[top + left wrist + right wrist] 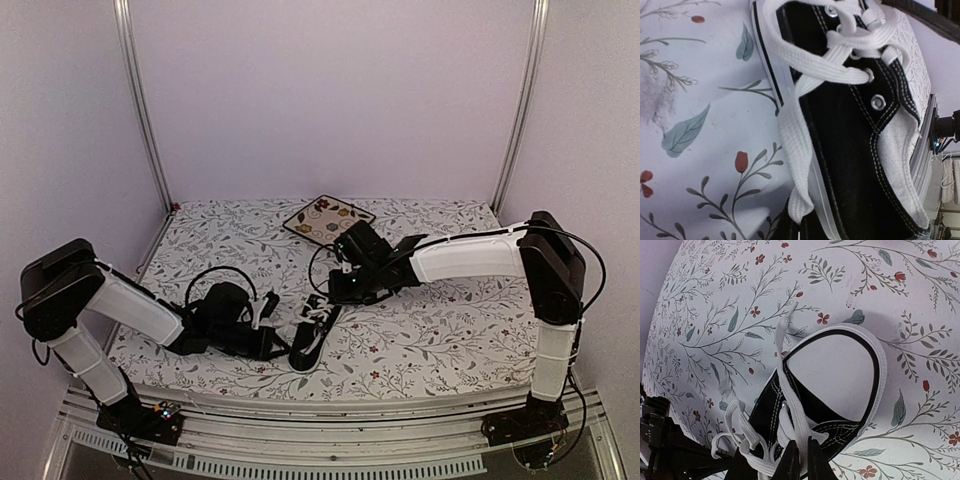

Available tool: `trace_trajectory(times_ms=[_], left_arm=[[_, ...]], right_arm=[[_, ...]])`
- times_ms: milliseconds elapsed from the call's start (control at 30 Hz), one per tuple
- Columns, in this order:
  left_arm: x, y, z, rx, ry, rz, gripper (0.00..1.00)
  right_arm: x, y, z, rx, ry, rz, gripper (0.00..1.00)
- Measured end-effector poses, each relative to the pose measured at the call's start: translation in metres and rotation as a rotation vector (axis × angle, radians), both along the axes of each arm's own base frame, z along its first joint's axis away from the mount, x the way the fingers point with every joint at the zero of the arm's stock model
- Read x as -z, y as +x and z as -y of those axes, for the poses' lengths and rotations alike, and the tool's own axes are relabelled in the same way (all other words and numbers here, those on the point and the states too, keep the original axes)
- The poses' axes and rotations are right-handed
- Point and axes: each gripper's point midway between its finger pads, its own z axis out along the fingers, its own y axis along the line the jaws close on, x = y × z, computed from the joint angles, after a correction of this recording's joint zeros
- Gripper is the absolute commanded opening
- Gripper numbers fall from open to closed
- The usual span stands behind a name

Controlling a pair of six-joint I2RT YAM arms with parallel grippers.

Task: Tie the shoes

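Note:
The small black sneaker (312, 338) with white laces lies on the floral cloth near the front middle. My left gripper (283, 350) is at its heel side. In the left wrist view the shoe's black canvas (850, 145) fills the right half of the frame, and a white lace (794, 150) hangs down over the sole rim into my left gripper (802, 231), which is shut on its end. My right gripper (343, 292) is over the toe end. In the right wrist view my right gripper (803, 456) is shut on a lace strand (796, 407) above the white toe cap (835, 372).
A square floral plate (328, 218) lies at the back middle, just behind the right arm. The flower-printed cloth (440, 330) covers the table. Metal frame posts (140, 110) stand at the back corners. A rail (330, 425) runs along the front edge.

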Motion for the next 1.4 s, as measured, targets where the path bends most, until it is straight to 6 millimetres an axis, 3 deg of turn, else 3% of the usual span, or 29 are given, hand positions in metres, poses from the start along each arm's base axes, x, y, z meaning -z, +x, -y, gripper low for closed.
trace_trajectory(times_ms=[233, 433, 533, 733, 933, 1133, 1300, 1400], left_arm=[[0.002, -0.018, 0.016, 0.072, -0.018, -0.016, 0.0], [0.002, -0.024, 0.027, 0.098, -0.029, -0.022, 0.0], [0.002, -0.024, 0.027, 0.091, -0.027, -0.025, 0.0], [0.0, -0.019, 0.023, 0.063, -0.01, -0.007, 0.0], [-0.006, -0.007, 0.017, 0.017, -0.02, -0.002, 0.0], [-0.009, 0.004, 0.01, -0.028, -0.032, -0.005, 0.0], [-0.003, 0.002, 0.004, -0.039, -0.022, -0.022, 0.0], [0.0, 0.0, 0.002, -0.041, -0.018, -0.033, 0.0]], right_arm=[[0.012, -0.003, 0.004, 0.0, -0.029, -0.021, 0.22], [0.022, -0.003, 0.007, -0.005, -0.06, -0.028, 0.05], [0.021, -0.002, 0.009, 0.003, -0.067, -0.019, 0.03], [-0.002, -0.009, 0.013, -0.029, -0.006, 0.035, 0.02], [-0.036, -0.034, 0.01, -0.161, 0.131, 0.109, 0.02], [-0.034, -0.065, -0.006, -0.294, 0.153, 0.113, 0.03], [-0.004, -0.087, 0.007, -0.307, 0.103, 0.04, 0.17], [0.002, -0.087, 0.014, -0.278, 0.071, 0.019, 0.39]])
